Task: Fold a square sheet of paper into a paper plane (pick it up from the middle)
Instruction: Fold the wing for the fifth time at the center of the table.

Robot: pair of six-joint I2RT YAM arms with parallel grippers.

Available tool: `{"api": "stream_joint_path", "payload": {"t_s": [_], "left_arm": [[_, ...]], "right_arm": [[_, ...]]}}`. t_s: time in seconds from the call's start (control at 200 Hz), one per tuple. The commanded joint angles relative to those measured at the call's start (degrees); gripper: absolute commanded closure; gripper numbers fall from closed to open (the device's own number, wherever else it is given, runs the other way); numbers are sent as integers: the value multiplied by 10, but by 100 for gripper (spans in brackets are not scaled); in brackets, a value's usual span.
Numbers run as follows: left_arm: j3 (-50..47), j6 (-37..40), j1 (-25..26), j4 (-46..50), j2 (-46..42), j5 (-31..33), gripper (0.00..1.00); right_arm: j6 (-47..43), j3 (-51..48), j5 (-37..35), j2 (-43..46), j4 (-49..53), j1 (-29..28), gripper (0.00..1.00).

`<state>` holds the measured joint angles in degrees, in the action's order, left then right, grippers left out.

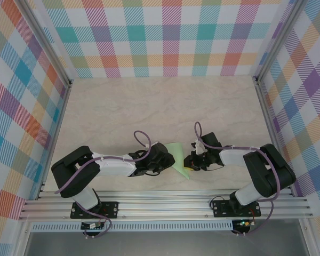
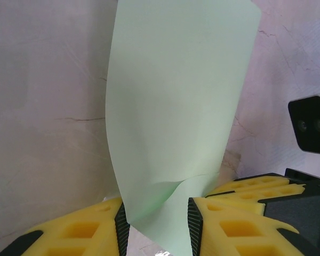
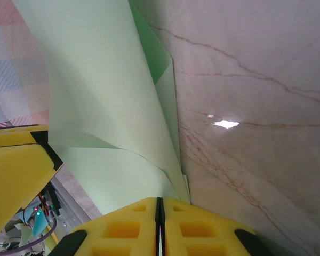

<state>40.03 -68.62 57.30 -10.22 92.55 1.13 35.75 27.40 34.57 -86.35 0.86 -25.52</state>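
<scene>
Square sheet of paper (image 1: 177, 153) upright, centre frame.
Right pincer (image 3: 159, 205) clamped on its edge; left pincer (image 2: 154, 218) part-open around it.

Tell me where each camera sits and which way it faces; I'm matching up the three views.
Top external: above and behind the arms, looking down at the table; both arms, left claw and right claw show.
Left wrist: on the left arm, looking along its yellow fingers at the green sheet between them.
Right wrist: on the right arm, looking past its shut fingers at the sheet and table.
Shared: every view has the sheet.
</scene>
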Motion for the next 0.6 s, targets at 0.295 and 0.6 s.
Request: {"api": "stream_joint_path", "payload": {"t_s": [0.295, 0.6], "left_arm": [[9, -2, 7, -62, 33, 3, 66], [26, 13, 7, -53, 50, -3, 83]], "right_arm": [[1, -13, -14, 5, 12, 13, 88], [-2, -11, -20, 16, 16, 14, 86]]}}
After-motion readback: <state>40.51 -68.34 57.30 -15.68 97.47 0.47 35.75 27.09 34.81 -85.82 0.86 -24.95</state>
